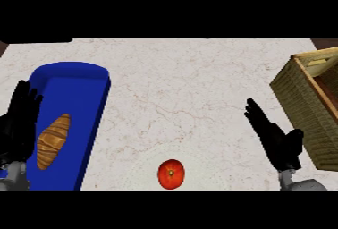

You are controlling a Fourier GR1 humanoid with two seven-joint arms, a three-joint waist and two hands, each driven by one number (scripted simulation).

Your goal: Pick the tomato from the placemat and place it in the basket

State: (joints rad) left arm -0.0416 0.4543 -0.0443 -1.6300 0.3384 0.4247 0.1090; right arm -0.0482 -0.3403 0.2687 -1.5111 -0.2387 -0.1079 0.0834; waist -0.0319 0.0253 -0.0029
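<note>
A red tomato (170, 173) lies on the round whitish placemat near the front edge, right of the blue tray (79, 103) and not in it. The woven basket (300, 96) stands at the right edge, partly cut off by the view. My right hand (278, 141) is open with straight fingers pointing up, between the tomato and the basket, touching neither. My left hand (19, 125) is open at the left edge, over the blue tray's left side, resting.
A brown croissant (52, 139) lies in the blue tray beside my left hand. The marble counter (191, 76) stretches wide between blue tray and basket.
</note>
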